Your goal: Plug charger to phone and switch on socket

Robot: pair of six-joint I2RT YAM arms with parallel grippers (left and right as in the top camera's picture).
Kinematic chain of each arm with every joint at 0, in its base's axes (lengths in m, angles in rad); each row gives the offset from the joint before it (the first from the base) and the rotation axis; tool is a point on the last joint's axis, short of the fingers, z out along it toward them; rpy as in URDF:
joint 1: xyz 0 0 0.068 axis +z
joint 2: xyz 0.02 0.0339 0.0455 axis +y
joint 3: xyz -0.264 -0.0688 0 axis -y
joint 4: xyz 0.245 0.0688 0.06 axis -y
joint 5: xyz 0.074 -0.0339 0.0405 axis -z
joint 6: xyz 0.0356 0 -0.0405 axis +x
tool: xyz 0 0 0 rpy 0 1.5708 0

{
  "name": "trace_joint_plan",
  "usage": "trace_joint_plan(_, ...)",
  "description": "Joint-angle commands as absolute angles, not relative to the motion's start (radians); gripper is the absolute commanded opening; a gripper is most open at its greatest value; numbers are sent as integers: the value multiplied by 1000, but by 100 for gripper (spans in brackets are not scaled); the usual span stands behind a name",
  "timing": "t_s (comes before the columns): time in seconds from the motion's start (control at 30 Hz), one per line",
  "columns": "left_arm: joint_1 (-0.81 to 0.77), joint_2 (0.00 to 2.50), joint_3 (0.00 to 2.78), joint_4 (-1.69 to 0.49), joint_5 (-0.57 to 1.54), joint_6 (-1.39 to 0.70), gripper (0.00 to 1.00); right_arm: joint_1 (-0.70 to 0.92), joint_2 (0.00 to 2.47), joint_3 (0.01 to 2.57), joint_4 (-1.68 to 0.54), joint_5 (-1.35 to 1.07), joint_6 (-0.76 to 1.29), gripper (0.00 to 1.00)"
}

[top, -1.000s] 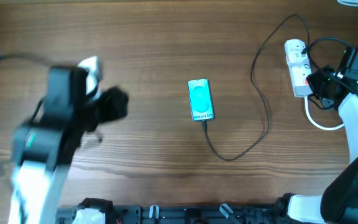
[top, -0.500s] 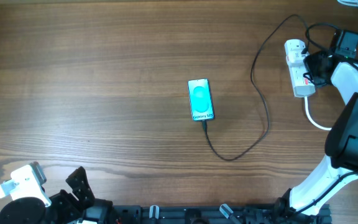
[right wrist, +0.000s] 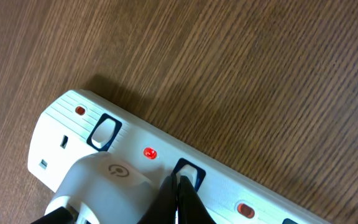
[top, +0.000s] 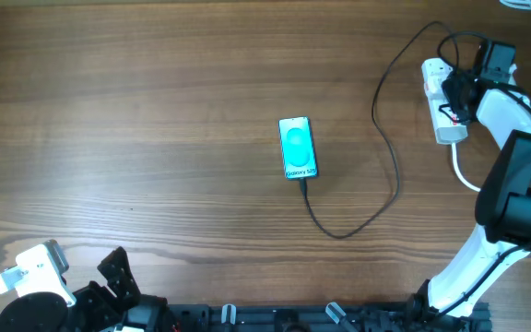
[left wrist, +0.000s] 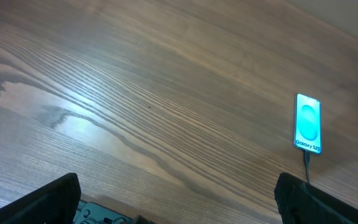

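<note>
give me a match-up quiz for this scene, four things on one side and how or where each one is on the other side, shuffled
Things
1. phone
2. charger cable
3. right pincer
4. left pincer

States
A. open, at the near left corner
B. shut, tips down on the white power strip
C. flat in the middle of the table, teal screen lit
D. black, its tip at the phone's near end

Pairs: 1-C, 2-D, 3-B, 4-A

Left pincer spread wide; right pincer pinched fully together.
</note>
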State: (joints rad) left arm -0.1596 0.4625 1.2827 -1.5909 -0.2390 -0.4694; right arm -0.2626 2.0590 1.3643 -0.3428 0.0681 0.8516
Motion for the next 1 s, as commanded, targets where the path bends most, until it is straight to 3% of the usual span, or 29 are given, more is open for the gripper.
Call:
trace_joint_plan(0.0,-161,464,1283,-1591,-252,-479,100,-228,2045,1371,-436,1,819,5)
trace_joint_plan(0.23,-115,396,1283,-1591,-252,-479,100,-229,1590,1370,-767,125,751,5)
trace_joint_plan(0.5,-15,19,1283,-1592,-252,-479,100,-225,1171,1370,-974,-1,473,5)
trace_joint_plan(0.7,-14,6,1304,-1620,-252,-479,100,-226,765,1371,-1098,-1,436,5)
trace_joint_plan(0.8,-14,6,1304,-1620,-252,-479,100,-226,578,1371,-1175,-2,442,25)
trace_joint_plan(0.83,-14,6,1304,-1620,-252,-480,100,-226,496,1370,-1219,-1,478,96)
trace_joint_plan(0.97,-14,6,1304,-1620,-252,-479,100,-226,353,1370,-1454,-1,570,100)
